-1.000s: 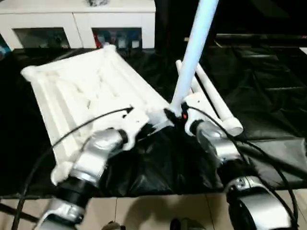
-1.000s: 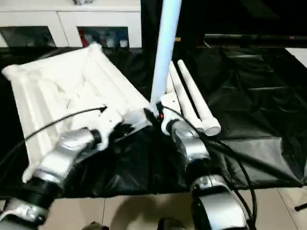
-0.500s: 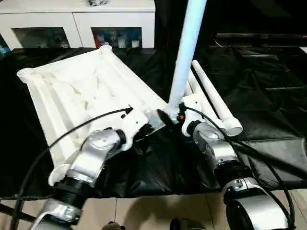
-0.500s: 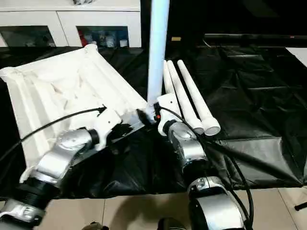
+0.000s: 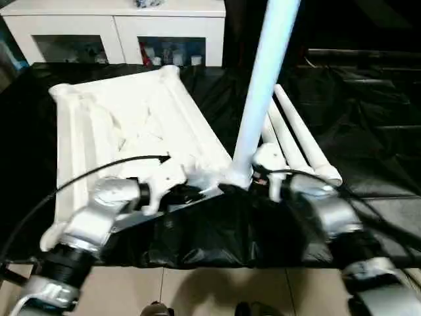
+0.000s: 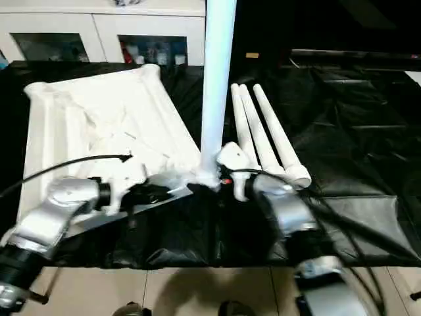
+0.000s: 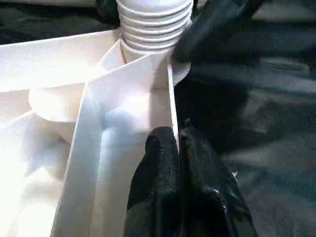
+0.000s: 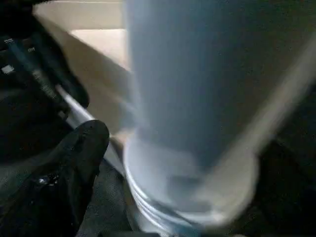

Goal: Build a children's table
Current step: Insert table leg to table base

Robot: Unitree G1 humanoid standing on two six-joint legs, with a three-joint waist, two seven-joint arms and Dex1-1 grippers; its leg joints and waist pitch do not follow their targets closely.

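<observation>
The white tabletop lies upside down on a black sheet spread over a work table, its ribbed underside facing up and its round corner sockets showing at the far corners. At the corner nearest the robot's right side one white tubular leg stands upright in its socket, rising out of the top of the head views; the left wrist view shows its ridged lower end seated in the round socket at the meeting of the ribs. Three more legs lie side by side on the sheet just beside the tabletop, on the robot's right, their near ends close to the right arm. The left gripper has its jaws closed, and its black fingertips grip the thin outer wall of the tabletop close to the socket with the standing leg. The right gripper sits just beside the base of the upright leg with its jaws spread wide; in the right wrist view one black finger stands apart from the leg's base, not clamped on it. A white cabinet with glass doors stands beyond the far edge of the sheet. Pale floor tiles show below the near edge of the sheet.
</observation>
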